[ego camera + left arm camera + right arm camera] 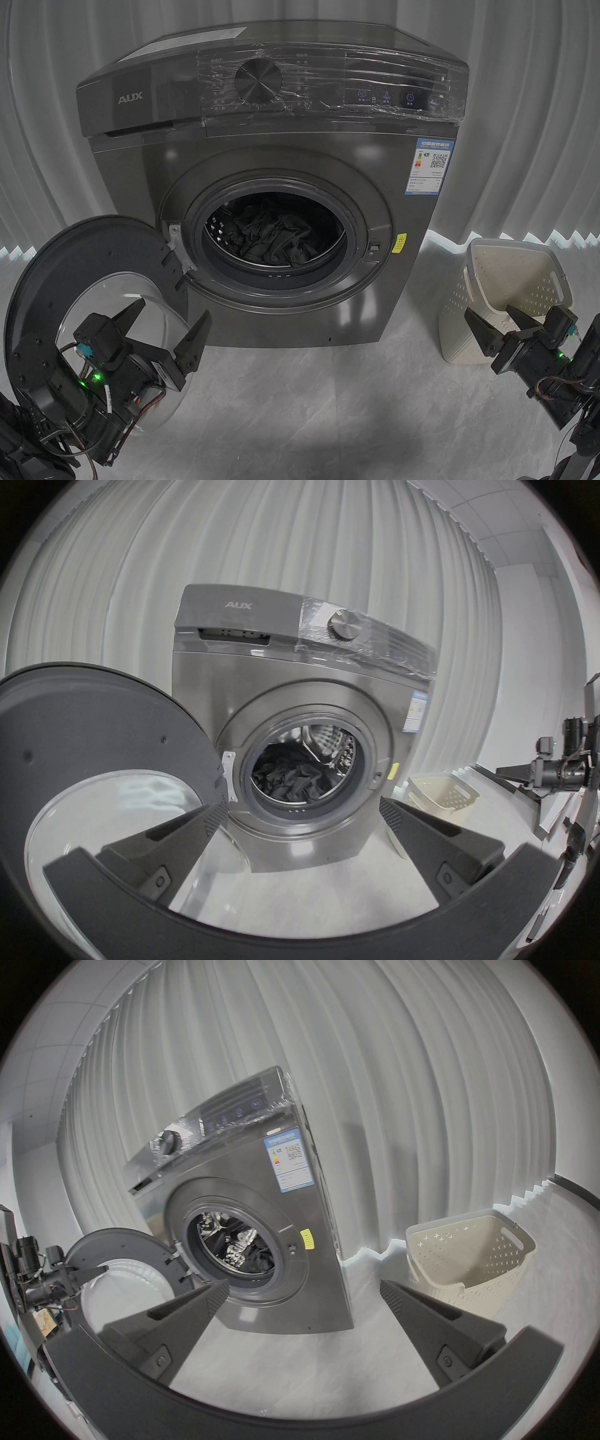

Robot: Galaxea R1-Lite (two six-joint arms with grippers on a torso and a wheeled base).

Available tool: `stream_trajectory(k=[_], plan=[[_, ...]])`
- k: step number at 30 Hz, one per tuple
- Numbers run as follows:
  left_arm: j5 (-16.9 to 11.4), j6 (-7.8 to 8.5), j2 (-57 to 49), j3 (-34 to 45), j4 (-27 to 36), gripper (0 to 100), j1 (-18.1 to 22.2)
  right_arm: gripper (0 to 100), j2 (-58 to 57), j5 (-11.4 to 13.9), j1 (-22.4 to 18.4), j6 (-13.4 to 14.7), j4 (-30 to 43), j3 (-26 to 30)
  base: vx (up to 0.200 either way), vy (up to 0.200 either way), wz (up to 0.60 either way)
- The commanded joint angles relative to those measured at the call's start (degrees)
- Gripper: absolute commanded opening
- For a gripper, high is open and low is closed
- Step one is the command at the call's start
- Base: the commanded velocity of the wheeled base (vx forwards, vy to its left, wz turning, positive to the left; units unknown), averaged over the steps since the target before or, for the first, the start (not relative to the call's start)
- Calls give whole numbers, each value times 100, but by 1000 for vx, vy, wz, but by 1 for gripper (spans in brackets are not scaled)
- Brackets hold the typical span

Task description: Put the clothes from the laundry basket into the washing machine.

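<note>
left tool [174, 308] apart, before open door [81, 250] | right tool [489, 309] apart, near laundry basket [514, 241] | dark clothes [275, 234] in washing machine [300, 150]

I had the washing machine [269, 156] square ahead of me: grey, front-loading, standing on the floor. Its round door [81, 262] hung wide open, swung out to my left. Through the opening I could see dark clothes [275, 234] lying in a crumpled heap low inside. Off to my right, near the machine, the cream laundry basket [500, 275] stood upright on the floor, with perforated walls and a handle slot near the rim.
</note>
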Motion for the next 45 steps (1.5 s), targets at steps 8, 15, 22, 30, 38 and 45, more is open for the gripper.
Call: stream_trajectory(k=[8,15,22,30,38,45], plan=[[-36,-12,-458,442,-14,100,154,100,-525,32,53,-28,203,101,-200,0,0],[-63,-47,-1073,442,109,100,233,100,-903,163,-53,-247,510,101,-114,0,0],[-10,-39,-1522,442,487,100,453,100,-1298,524,-668,-757,466,101,-114,0,0],[-476,49,-2611,442,1787,100,664,100,-1676,717,-879,-986,774,101,-50,0,0],[-458,-65,-4027,451,3457,100,805,100,-2722,752,-1160,-1223,2092,101,0,0,0],[-572,-74,-5257,451,4864,100,1393,100,-3460,744,-1520,-1223,2839,101,0,0,0]])
